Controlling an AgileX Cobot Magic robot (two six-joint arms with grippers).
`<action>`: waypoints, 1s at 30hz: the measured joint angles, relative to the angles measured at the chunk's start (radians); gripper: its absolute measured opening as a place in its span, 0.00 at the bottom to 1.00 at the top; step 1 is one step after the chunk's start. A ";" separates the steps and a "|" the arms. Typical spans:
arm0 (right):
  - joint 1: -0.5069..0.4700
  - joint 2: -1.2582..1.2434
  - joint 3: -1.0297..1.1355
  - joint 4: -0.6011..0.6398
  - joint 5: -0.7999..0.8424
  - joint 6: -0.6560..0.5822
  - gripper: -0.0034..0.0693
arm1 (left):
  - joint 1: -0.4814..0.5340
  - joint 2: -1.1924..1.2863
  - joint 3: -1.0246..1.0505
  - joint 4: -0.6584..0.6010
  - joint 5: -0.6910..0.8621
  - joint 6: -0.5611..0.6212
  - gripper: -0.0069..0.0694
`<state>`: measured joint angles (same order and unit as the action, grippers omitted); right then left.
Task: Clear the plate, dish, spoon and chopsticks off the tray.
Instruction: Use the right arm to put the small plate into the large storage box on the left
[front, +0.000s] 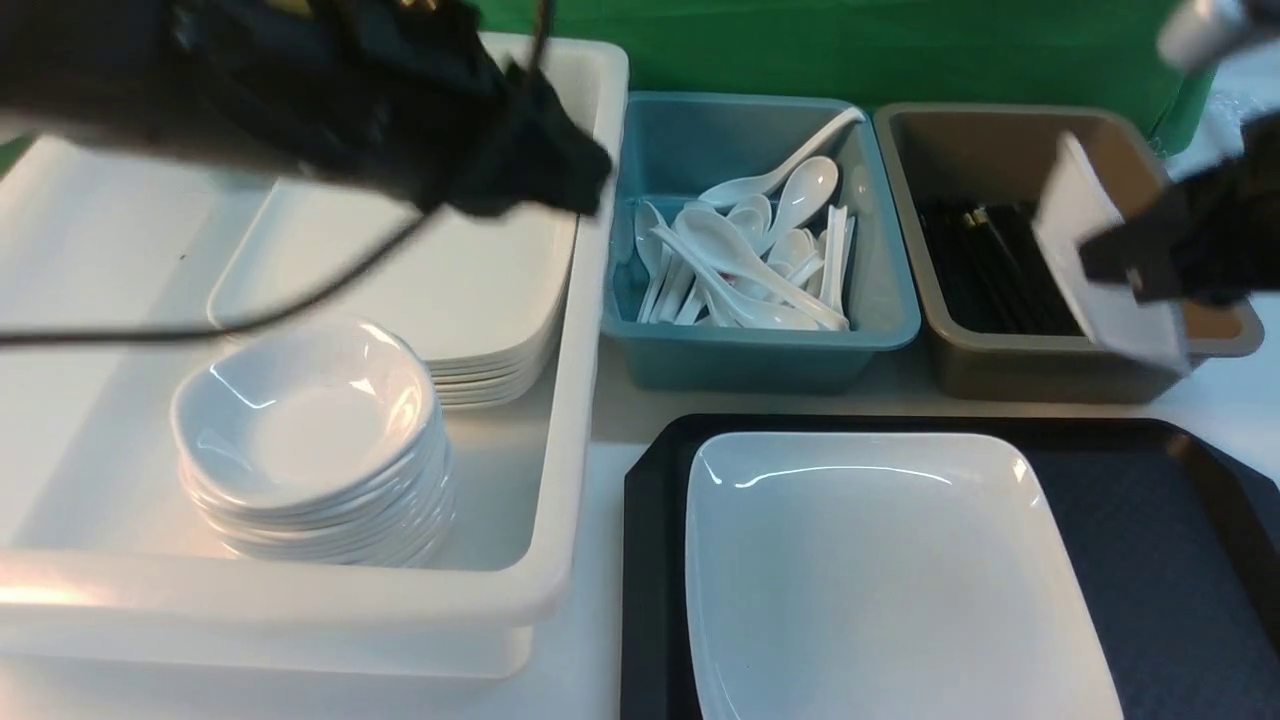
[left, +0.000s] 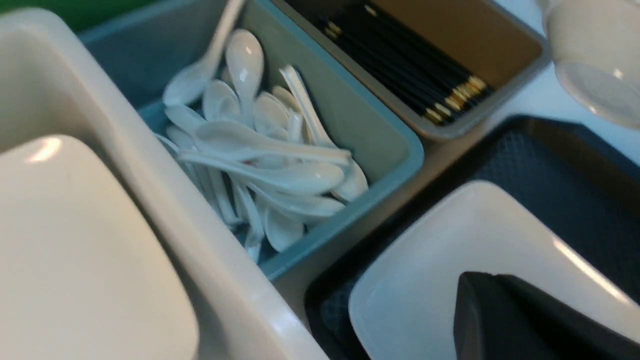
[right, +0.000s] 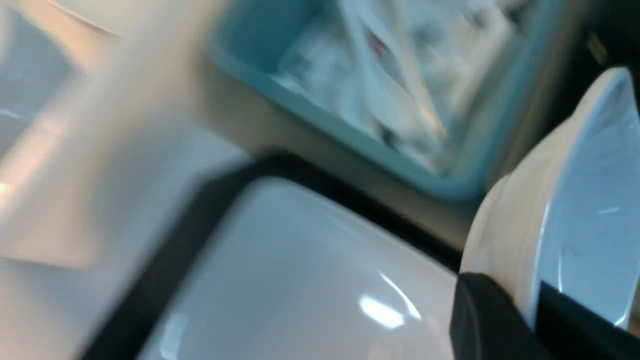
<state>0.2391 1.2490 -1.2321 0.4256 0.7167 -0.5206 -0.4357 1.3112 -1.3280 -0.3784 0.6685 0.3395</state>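
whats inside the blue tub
A loose pile of white soup spoons lies in the blue tub. Whatever sits beneath the pile, and most of the floor, is covered.

Three tubs (front: 760, 345), one tray (front: 1150, 560) (black)

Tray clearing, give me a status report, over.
Right gripper shut on the dish, tilted in the air by the brown tub. Left gripper shut, nothing seen in it. Plate on the tray, top bare, nothing blocking it.
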 joint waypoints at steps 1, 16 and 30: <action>0.031 0.002 -0.017 0.030 0.000 -0.023 0.13 | 0.027 -0.004 -0.018 0.001 0.001 -0.002 0.10; 0.643 0.472 -0.503 0.035 0.000 -0.073 0.13 | 0.612 -0.240 -0.005 0.011 0.232 -0.051 0.10; 0.753 0.772 -0.697 -0.229 -0.079 -0.058 0.24 | 0.695 -0.371 0.094 -0.037 0.218 -0.032 0.10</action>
<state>0.9924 2.0212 -1.9294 0.1968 0.6373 -0.5785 0.2594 0.9400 -1.2342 -0.4152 0.8863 0.3079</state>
